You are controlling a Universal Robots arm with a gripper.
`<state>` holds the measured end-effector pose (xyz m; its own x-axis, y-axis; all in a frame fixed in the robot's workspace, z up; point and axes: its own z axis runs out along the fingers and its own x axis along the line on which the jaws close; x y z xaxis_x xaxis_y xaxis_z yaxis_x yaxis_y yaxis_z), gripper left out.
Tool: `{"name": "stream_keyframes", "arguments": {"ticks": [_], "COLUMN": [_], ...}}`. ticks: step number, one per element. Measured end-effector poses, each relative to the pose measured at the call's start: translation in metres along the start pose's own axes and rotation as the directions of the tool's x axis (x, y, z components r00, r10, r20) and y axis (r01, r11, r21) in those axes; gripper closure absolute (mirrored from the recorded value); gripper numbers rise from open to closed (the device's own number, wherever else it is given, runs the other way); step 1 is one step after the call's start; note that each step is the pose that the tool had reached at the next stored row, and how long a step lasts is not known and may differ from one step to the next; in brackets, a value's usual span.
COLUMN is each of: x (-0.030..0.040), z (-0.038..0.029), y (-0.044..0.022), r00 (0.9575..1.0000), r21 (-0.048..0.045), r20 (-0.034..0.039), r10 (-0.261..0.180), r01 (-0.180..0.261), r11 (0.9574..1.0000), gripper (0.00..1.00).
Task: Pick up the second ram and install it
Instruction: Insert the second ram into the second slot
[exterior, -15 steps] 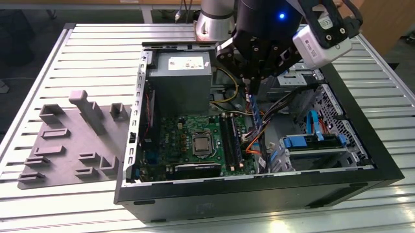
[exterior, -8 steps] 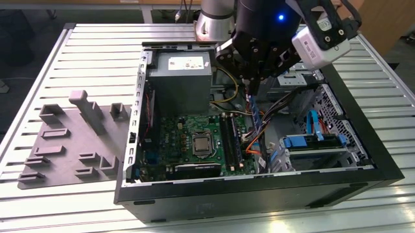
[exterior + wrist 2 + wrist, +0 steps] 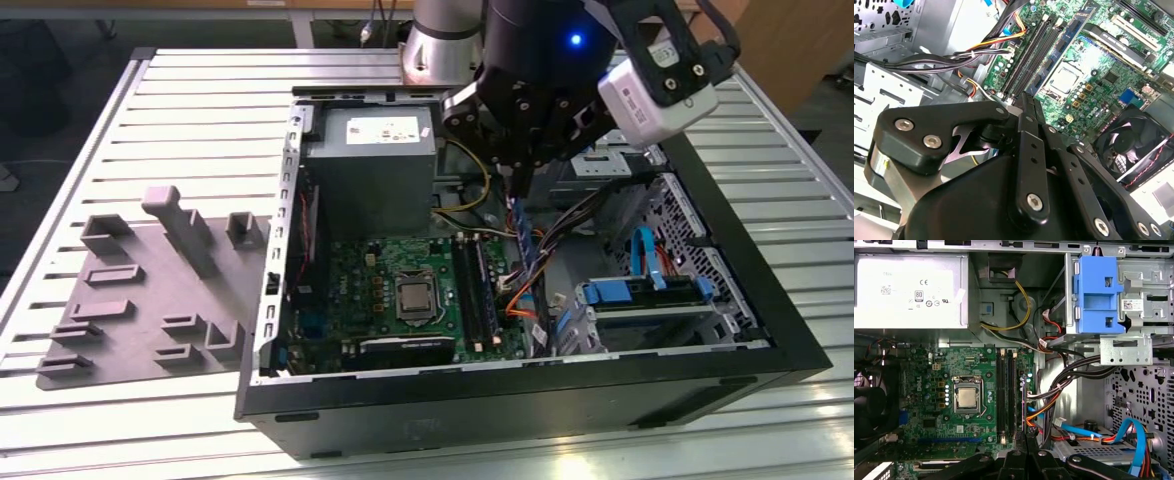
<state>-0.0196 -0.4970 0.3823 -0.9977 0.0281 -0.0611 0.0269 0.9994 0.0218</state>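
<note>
Above the slatted table (image 3: 160,110), the gripper (image 3: 523,175) is clamping the second ram (image 3: 523,212) at one o'clock from the slots (image 3: 474,285) in the exterior view (we are judging it light, stiff, fragile; edges only)

Reaches down into the lidless computer case (image 3: 534,400) with the hand (image 3: 523,170) pinched on the second ram (image 3: 523,200), a thin blue stick hanging edge-on above the green motherboard (image 3: 360,290), just beside the grey power supply (image 3: 367,170). Shows the grey holder tray (image 3: 134,300) lying on the slatted desk (image 3: 200,90) outside the case, at the exterior view's left.
</note>
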Motion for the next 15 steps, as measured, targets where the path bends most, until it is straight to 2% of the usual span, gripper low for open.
{"name": "stream_keyframes", "arguments": {"ticks": [15], "x": [0.0011], "z": [0.0047], "y": [-0.0001], "r00": [1.0], "r21": [-0.0001], "r20": [0.0], "r10": [0.0], "r01": [0.0], "r11": [1.0], "gripper": [0.88]}}
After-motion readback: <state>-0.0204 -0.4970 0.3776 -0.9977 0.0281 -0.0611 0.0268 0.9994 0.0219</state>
